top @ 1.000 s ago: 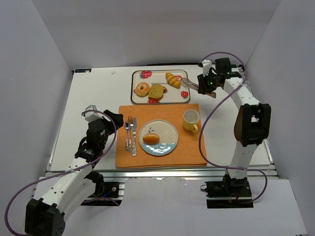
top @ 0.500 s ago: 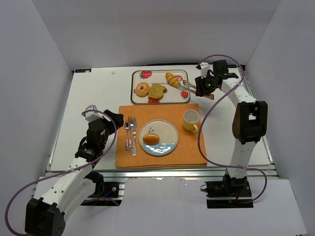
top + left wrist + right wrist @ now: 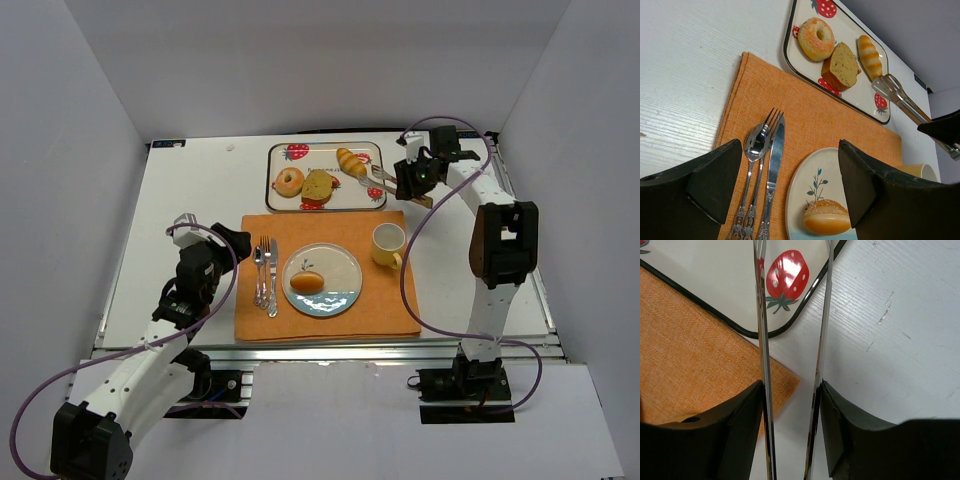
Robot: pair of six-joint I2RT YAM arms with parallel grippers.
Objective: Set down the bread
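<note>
A seeded bread bun (image 3: pixel 308 283) lies on the round plate (image 3: pixel 342 293) on the orange placemat (image 3: pixel 400 310). The strawberry tray (image 3: pixel 374 149) at the back holds a doughnut (image 3: pixel 288 181), a bread slice (image 3: pixel 319 186) and a striped roll (image 3: pixel 351 161). My right gripper (image 3: pixel 415 178) is part open around metal tongs (image 3: pixel 383 177), their two arms (image 3: pixel 762 340) pressed against my fingers. The tong tips stand spread just right of the striped roll (image 3: pixel 870 50). My left gripper (image 3: pixel 790 170) hangs open over the mat's left part, near the cutlery, holding nothing.
A fork, spoon and knife (image 3: pixel 265 272) lie left of the plate. A yellow mug (image 3: pixel 388 243) stands on the mat's right side. White walls close in the table on three sides.
My right gripper has lowered the tongs over the tray's right end, and the tong arms have spread wider. The left arm has not moved.
</note>
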